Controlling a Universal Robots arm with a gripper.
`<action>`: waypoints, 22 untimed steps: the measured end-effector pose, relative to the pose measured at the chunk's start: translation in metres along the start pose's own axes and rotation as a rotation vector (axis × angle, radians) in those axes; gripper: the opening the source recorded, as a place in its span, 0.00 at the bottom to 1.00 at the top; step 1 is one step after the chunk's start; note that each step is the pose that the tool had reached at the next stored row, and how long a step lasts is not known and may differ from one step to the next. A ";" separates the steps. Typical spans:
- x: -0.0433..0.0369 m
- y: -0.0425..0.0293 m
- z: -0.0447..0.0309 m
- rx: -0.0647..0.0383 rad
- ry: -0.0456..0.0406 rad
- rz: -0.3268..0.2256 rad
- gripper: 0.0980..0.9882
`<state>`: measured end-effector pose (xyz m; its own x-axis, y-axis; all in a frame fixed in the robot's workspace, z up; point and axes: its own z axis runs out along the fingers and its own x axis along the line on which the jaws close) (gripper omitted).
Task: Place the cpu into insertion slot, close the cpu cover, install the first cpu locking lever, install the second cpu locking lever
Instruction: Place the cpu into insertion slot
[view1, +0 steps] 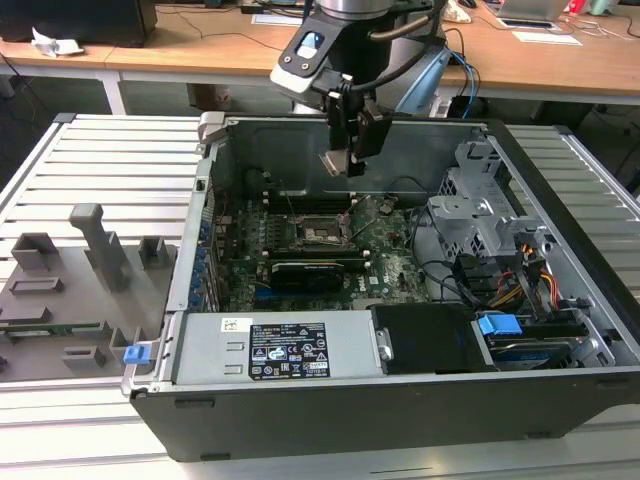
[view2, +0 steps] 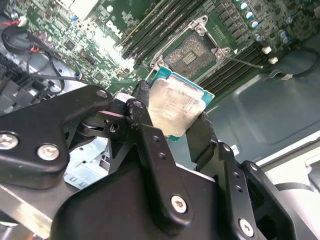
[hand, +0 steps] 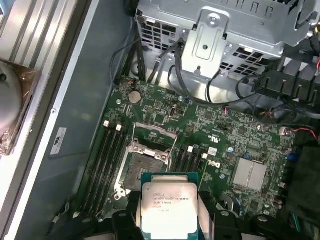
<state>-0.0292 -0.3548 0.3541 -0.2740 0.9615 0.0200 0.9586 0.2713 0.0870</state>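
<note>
fig.: jaws closed on the cpu (view2: 175, 102) (hand: 167, 205), gripping two opposite edges, seen in both wrist views. cpu hangs mid-air inside the open pc case (view1: 300, 410), above the green motherboard (hand: 225, 130) and apart from the insertion slot (hand: 145, 162), whose contact field lies exposed. case rests on a slatted grey surface (view1: 100, 150), w/ grey fixtures (view1: 100, 250) at the exterior view's left.

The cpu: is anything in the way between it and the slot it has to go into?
Nothing visible is in the way. The hand grips the cpu by its edges, up in the air. The insertion slot lies open beneath it, and in both wrist views there is only bare space between them.
</note>
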 end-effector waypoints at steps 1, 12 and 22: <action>0.0000 0.0000 0.0003 0.000 -0.0010 0.013 0.49; -0.0001 -0.0005 0.0056 -0.003 -0.0193 0.226 0.49; 0.0090 -0.0014 0.0189 -0.003 -0.0291 0.270 0.49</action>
<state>-0.0316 -0.3458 0.3354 -0.0061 0.9999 0.0142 0.9963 0.0049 0.0854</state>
